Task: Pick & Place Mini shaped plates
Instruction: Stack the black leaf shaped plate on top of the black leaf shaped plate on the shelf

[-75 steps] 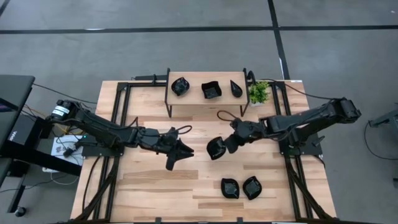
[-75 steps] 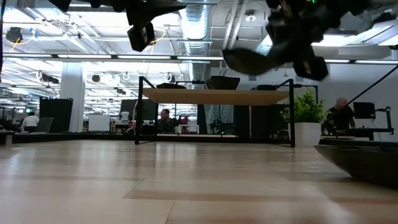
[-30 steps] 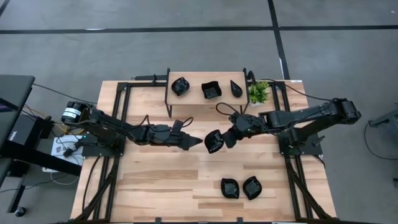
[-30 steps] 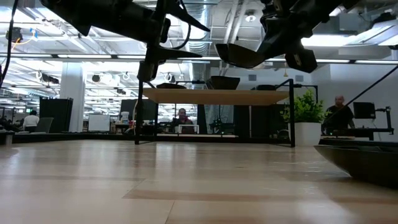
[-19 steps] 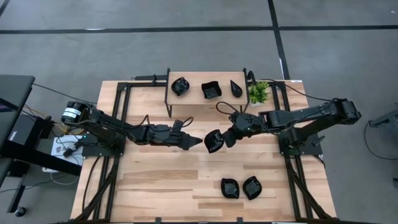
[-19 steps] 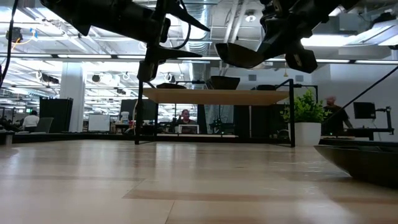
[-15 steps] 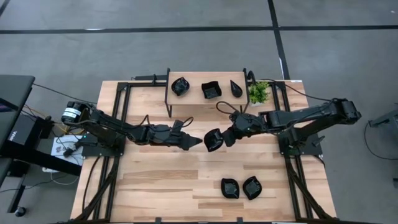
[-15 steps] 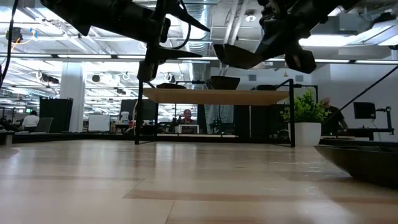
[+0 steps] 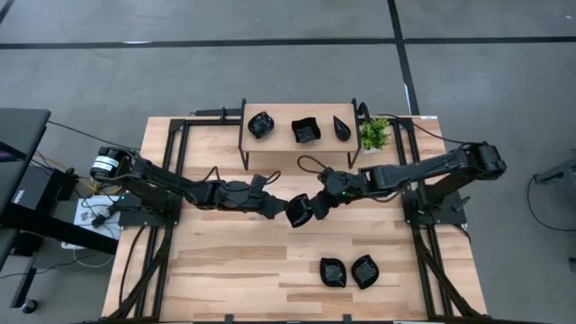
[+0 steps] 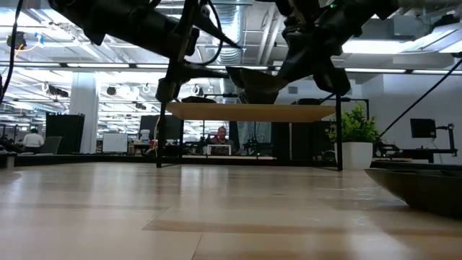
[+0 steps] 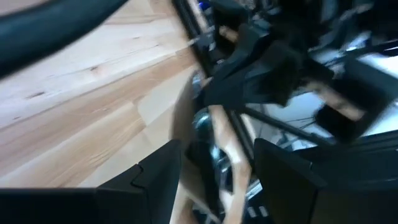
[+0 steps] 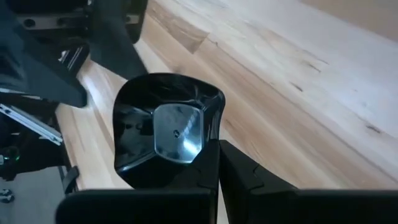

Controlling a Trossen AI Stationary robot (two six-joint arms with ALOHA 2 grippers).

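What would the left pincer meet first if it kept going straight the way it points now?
Most likely the black plate held in the shut right pincer. The open left pincer points right at it, seemingly level in the low view.

Grey concrete floor (image 9: 270,72) with dark seams; open hall, ceiling strip lights (image 10: 86,66), white column (image 10: 84,112).

One camera hangs above, looking straight down on the whole wooden table (image 9: 225,270), with the small shelf (image 9: 279,135) at twelve o'clock. Another sits at tabletop height at the six o'clock edge, facing level toward that shelf (image 10: 249,112) and the room beyond. Each wrist camera looks close along its own arm, both facing the table's middle, where the black dish (image 12: 165,127) shows in the overhead (image 9: 298,211) and low (image 10: 253,79) views too.
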